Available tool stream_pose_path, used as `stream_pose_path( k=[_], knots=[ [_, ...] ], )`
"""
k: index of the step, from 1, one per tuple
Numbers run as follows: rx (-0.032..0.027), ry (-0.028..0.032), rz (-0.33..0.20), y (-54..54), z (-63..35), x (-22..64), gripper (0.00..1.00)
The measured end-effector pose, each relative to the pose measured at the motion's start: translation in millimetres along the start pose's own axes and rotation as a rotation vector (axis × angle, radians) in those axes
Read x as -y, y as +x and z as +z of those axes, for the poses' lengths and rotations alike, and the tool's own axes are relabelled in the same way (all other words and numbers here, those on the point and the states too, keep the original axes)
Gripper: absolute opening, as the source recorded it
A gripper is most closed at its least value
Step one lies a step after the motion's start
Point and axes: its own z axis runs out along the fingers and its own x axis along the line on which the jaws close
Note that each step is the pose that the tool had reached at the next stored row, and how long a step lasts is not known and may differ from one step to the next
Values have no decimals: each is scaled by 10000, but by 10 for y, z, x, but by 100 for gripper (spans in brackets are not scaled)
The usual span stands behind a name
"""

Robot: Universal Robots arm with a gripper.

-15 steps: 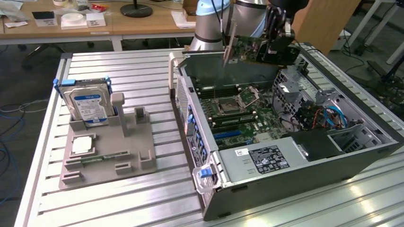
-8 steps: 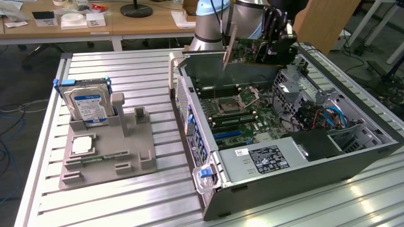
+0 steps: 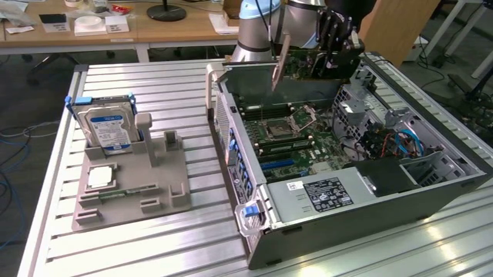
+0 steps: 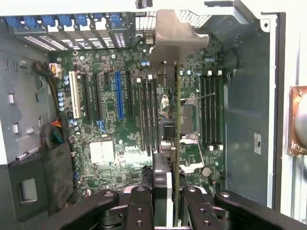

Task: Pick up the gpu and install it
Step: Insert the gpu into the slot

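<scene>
While the tool [image 3: 333, 43] hangs over the open case in the upper centre of the exterior view, its black fingers [image 4: 139, 206] are clamped on the gpu [image 3: 302, 64], a thin, flat, dark circuit card with a grey metal bracket [image 3: 280, 57] along one end. The card is clear of everything below it.

Findings, working outward:
- Grip: the wrist view shows the gpu [image 4: 177, 120] edge-on between the tool [image 4: 165, 203] fingers, with the bracket [image 4: 175, 36] at the far end. The card looks straight, not twisted.
- Below the card: the green motherboard [image 4: 110, 158] lies inside the grey steel computer case [image 3: 362, 225]. The card's edge lies over the black memory slots [image 4: 146, 115] and the processor socket [image 4: 189, 120]. The long blue expansion slot [image 4: 119, 96] is well apart from that line.
- Beyond: a silver hard drive with a blue-and-white label [image 3: 108, 130] stands in a grey moulded fixture [image 3: 165, 184] on the slatted aluminium worktop [image 3: 154, 248], at the exterior view's left.

Assessment: the step in hand is carrying the card to its slot. To do it well:
- Keep the card's lower edge parallel to the slot.
- Keep the bracket towards the case's vented rear openings [image 4: 62, 21].
- Hold the card level and clear of the memory slots while it crosses.
- Apply force only once edge and slot line up, since a skewed entry risks the connector.
</scene>
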Motion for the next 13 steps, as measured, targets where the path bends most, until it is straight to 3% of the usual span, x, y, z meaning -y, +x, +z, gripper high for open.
stream_pose_path(
  k=[5,13],
  knots=[
    [15,30,-187,3,25,-17,28],
    [38,-8,-665,10,103,-23,28]
  ],
)
